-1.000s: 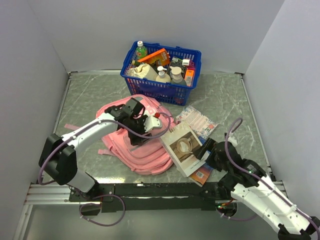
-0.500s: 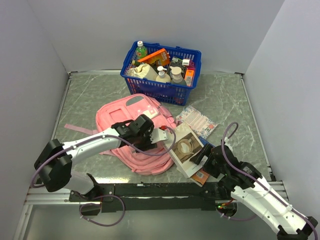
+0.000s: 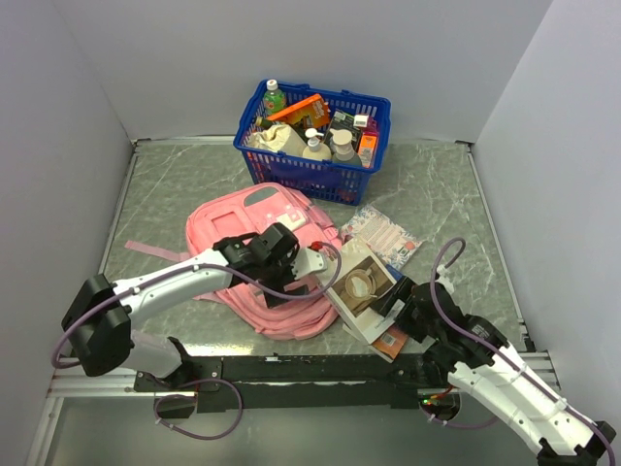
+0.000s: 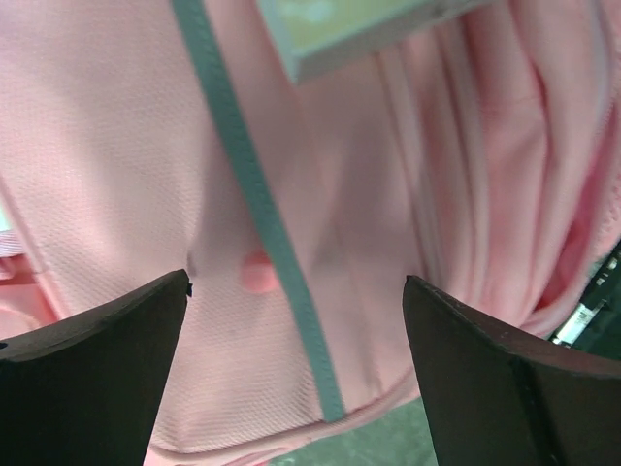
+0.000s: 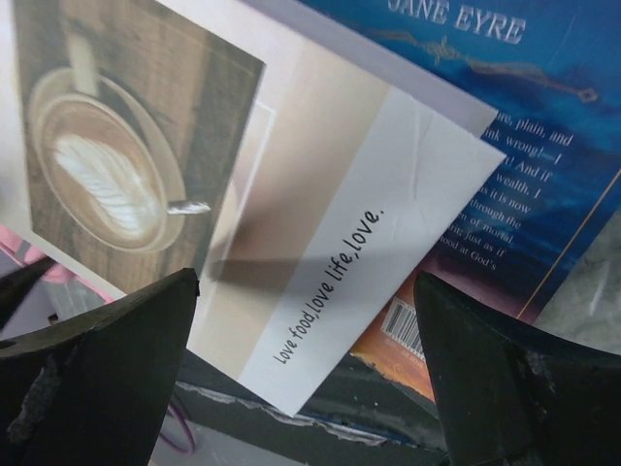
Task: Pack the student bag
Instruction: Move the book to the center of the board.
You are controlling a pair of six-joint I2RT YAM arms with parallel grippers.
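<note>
The left gripper [image 4: 295, 280] has just sprung its jaws apart above the student bag [image 3: 257, 209] at centre frame, holding nothing, and the right gripper [image 5: 306, 280], equally wide, hovers over the still-unpacked coffee-cover book [image 3: 357, 283].

Top view: left arm [image 3: 179, 280] hides bag [image 3: 223, 221] middle; basket [image 3: 301, 175] labels too small to read. Blue book [image 5: 539, 146] mostly under coffee book [image 5: 320, 223], cut by frame edge.
</note>
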